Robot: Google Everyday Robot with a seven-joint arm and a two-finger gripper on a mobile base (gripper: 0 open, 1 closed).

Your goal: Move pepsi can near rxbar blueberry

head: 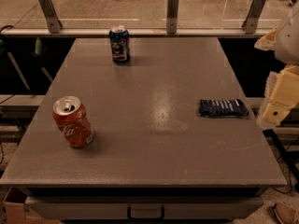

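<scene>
The pepsi can (pixel 119 44) is dark blue with a silver top and stands upright at the far edge of the grey table (pixel 154 139), left of centre. The rxbar blueberry (pixel 223 108) is a flat dark navy wrapper with pale print, lying lengthwise near the table's right edge. My gripper (pixel 276 110) shows as pale cream parts at the right edge of the view, just right of the rxbar and off the table's side. It is far from the pepsi can and holds nothing that I can see.
A red cola can (pixel 73 121) stands upright, leaning slightly, at the near left of the table. A glass barrier with metal posts (pixel 173 10) runs behind the far edge. A drawer handle (pixel 145 213) sits under the front edge.
</scene>
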